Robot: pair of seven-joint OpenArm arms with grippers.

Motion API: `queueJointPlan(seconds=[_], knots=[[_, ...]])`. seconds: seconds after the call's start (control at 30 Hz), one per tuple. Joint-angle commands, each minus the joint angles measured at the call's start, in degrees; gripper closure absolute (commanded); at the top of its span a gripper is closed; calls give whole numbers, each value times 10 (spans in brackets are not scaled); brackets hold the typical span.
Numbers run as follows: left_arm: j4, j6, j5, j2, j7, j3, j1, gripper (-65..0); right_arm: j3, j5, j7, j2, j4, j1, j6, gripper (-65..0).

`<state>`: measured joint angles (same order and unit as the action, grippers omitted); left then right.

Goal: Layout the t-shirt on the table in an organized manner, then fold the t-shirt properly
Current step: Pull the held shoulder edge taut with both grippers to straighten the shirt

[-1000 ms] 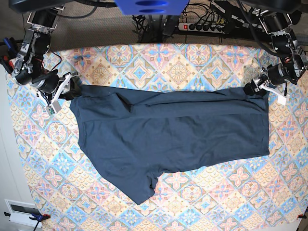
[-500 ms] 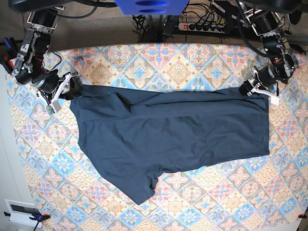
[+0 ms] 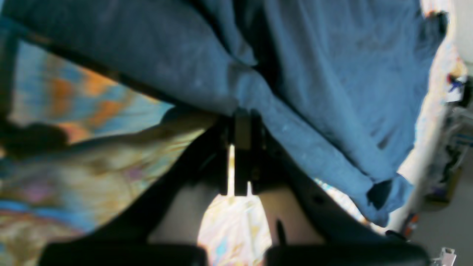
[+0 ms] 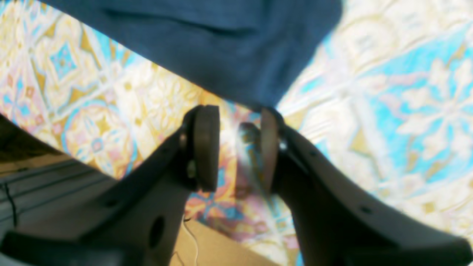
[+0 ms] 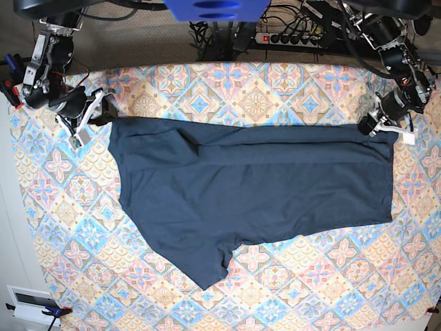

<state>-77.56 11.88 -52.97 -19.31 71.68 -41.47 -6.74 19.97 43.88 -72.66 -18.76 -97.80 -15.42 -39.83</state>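
In the left wrist view, your left end effector [image 3: 236,147] is clenched on the t-shirt [image 3: 325,81] — its jaws meet on a fold of the dark blue cloth, which spreads up and away from the tips, with a loose corner hanging off to the right of them and the patterned tabletop [image 3: 74,122] blurred off to the left. In the right wrist view, your right end effector [image 4: 236,147] has its two pads standing apart with tabletop [image 4: 388,111] showing through the gap; the t-shirt [image 4: 207,48] edge lies just beyond the tips, and no cloth is caught between them. In the base view, the t-shirt [image 5: 255,193] lies spread wide on the tabletop [image 5: 255,89], its top edge stretched nearly straight between the two end effectors — the right end effector [image 5: 93,114] at one upper corner, the left end effector [image 5: 377,125] at the other — and one sleeve pointing down and away from both.
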Motion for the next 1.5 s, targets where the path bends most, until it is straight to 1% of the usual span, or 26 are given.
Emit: queueJointPlan(seconds=[0.0, 0.07, 0.13, 0.2, 0.33, 0.4, 0.53, 0.6, 0.73, 0.83, 1.0, 1.17, 1.3, 1.37, 1.43, 1.47], knots=[[-12, 3, -11, -11, 3, -3, 0, 0, 5, 11, 11, -9, -5, 5, -2, -189], [-13, 3, -11, -13, 5, -3, -3, 0, 5, 11, 11, -9, 2, 6, -2, -189], [-16, 3, -10, -26, 5, -3, -5, 0, 3, 11, 11, -9, 17, 7, -2, -189], [-20, 3, -10, -26, 5, -3, -11, 0, 2, 11, 11, -9, 32, 7, -2, -192], [-20, 3, -10, -27, 5, -3, -12, 0, 0, 12, 11, -7, 55, 7, -2, -248], [-20, 3, -10, -27, 5, -3, -13, 0, 4, 13, 12, -6, 63, 8, -2, -260], [-19, 3, -9, -27, 5, -3, -13, 0, 5, 14, 12, 7, 69, 17, -2, -261], [-19, 3, -9, -27, 5, -3, -13, 0, 5, 27, 12, 9, 71, 27, -2, -263], [-19, 3, -9, -27, 5, -3, -13, 0, 4, 54, 12, 10, 71, 32, -2, -263], [-19, 3, -9, -27, 5, -3, -13, 0, 4, 54, 12, 10, 71, 32, -2, -263], [-19, 3, -9, -27, 5, -3, -13, 0, 4, 51, 12, 29, 73, 32, -2, -263], [-19, 3, -9, -27, 5, -3, -13, 0, 4, 51, 13, 31, 125, 33, -2, -260], [-19, 4, -10, -27, 5, -3, -20, 0, 1, 51, 35, 33, 139, 68, -2, -259], [-19, 4, -10, -27, 5, -3, -20, 0, 0, 51, 40, 33, 139, 72, -2, -259], [-19, 4, -10, -27, 5, -3, -21, 0, 2, 52, 40, 33, 139, 72, -2, -231], [-19, 4, -10, -27, 5, -3, -23, 0, 3, 53, 40, 33, 139, 72, -2, -195]])
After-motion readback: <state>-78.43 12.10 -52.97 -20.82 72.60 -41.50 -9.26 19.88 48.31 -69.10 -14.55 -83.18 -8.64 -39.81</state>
